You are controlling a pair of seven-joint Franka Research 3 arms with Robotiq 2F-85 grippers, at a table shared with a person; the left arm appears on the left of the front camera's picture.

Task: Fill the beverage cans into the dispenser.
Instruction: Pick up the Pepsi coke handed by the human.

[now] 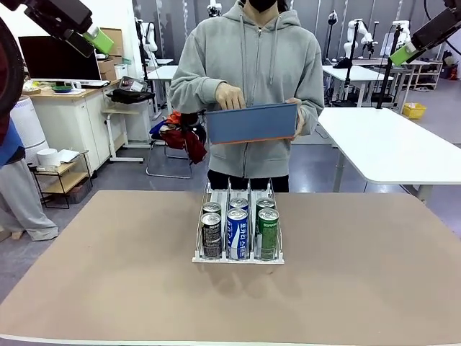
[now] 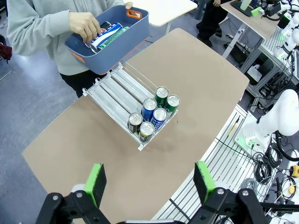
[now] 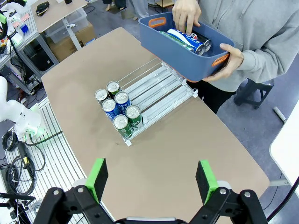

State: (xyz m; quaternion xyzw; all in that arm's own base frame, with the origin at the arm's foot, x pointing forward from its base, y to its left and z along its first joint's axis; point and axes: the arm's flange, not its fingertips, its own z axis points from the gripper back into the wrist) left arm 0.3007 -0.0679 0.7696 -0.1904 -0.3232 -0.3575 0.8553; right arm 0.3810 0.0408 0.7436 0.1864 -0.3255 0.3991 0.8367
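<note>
The dispenser [image 1: 238, 259] stands mid-table with several beverage cans [image 1: 237, 232] at its front: black, blue-and-white and green. From above, the cans [image 2: 154, 114] crowd the low lip and the lanes of the dispenser [image 2: 112, 88] behind them are bare. Across the table, a person holds a blue bin [image 1: 252, 122] and has a hand [image 2: 84, 25] on a can [image 2: 105, 34] inside it. My left gripper [image 1: 101, 41] hangs high at the left, open and holding nothing, as the left gripper [image 2: 150, 182] shows. My right gripper [image 1: 402, 54] is high at the right, and the right gripper [image 3: 152, 179] is open too.
The brown table [image 1: 360, 288] spreads wide on both sides of the dispenser. The person stands close against the far edge, with the bin [image 3: 187, 51] held over the rear end of the rack [image 3: 161, 86]. White tables and a desk stand farther back.
</note>
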